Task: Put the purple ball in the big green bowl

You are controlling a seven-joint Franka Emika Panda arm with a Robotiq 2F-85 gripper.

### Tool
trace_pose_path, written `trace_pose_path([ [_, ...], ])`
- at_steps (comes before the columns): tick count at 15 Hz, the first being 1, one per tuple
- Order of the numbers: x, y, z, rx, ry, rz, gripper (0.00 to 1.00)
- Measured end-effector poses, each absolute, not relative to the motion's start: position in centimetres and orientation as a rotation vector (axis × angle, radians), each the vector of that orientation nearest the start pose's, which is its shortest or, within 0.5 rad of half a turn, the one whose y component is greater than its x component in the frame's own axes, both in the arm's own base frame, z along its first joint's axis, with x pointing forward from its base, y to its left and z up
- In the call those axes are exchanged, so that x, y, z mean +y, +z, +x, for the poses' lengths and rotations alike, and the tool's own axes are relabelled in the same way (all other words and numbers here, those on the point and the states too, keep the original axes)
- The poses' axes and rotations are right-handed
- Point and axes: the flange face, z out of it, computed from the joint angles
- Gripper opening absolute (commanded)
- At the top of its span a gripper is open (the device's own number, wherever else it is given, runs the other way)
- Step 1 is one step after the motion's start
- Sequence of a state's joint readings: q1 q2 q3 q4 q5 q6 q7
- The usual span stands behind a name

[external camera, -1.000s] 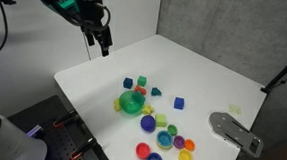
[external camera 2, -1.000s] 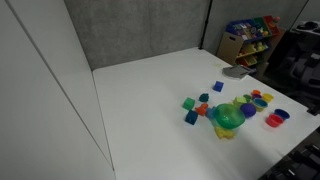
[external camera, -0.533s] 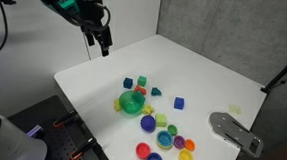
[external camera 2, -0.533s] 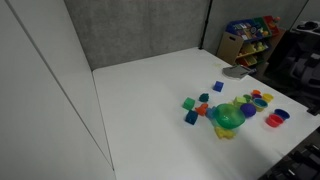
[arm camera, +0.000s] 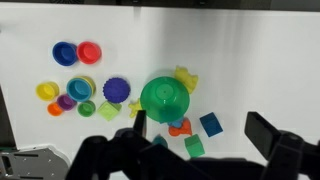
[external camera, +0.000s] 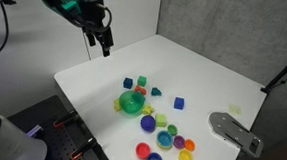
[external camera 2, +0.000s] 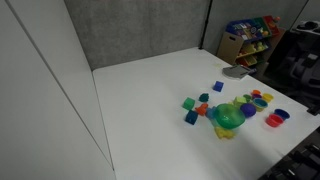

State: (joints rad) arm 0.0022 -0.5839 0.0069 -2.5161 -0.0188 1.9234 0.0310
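The purple ball (arm camera: 116, 90) lies on the white table beside the big green bowl (arm camera: 163, 97), which sits upright among small toys. In both exterior views the ball (external camera: 148, 122) (external camera 2: 247, 108) sits close beside the bowl (external camera: 130, 101) (external camera 2: 229, 116). My gripper (external camera: 104, 48) hangs high above the toys. In the wrist view the gripper (arm camera: 200, 133) is open and empty, with its jaws wide apart over the blocks below the bowl.
A blue cube (arm camera: 211, 124), a green cube (arm camera: 194, 147) and an orange piece (arm camera: 180, 127) lie by the bowl. Several small cups (arm camera: 78, 52) cluster to one side. A grey metal plate (external camera: 235, 133) sits at the table edge. A toy shelf (external camera 2: 250, 40) stands behind.
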Motion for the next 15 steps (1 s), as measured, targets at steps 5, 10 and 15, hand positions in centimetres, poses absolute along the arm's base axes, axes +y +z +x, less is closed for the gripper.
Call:
trace_pose_path([
  [5,0.2,45.3,40.1,0.024,-0.027,-3.161,1.0],
  [10,-0.4,40.7,43.4,0.045,0.018,-3.156,1.0],
  [15,-1.5,35.0,45.2,0.079,0.132,-3.15,1.0],
])
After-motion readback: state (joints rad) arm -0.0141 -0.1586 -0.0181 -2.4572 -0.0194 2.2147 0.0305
